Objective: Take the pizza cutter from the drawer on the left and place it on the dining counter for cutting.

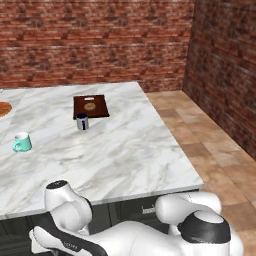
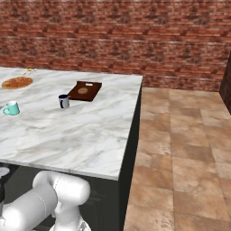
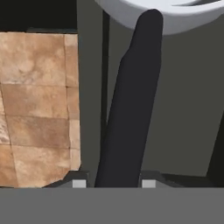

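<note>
Hand view looked along the gripper [image 3: 113, 183], whose two small fingertips [image 3: 79, 183] stood close on either side of a long dark handle that ran up between them to a pale grey-white round disc at the top edge: the pizza cutter [image 3: 131, 109]. The claw was nearly closed and clamped on that handle. Behind the cutter lay dark cabinet surfaces, and beside them a patch of brown tiled floor [image 3: 37, 105].

From the left base view, the dining counter [image 1: 115, 155] spread as a white marble slab with grey veins on black cabinets. Taking the dark brown wooden board [image 1: 91, 106] as the landmark, a silver-grey cup with a dark blue inside and handle stood just in front of the board's near left corner, toward the robot. A teal mug [image 1: 22, 142] sat well to the left of the board and nearer the robot. An orange round dish [image 1: 4, 108] lay far left of the board at the picture's edge. Under the counter's near edge, below and right of the board, a black flat front with a short silver handle [image 1: 148, 210] showed behind the arm; whether this was the drawer I could not tell. Brick walls stood beyond the board.
</note>
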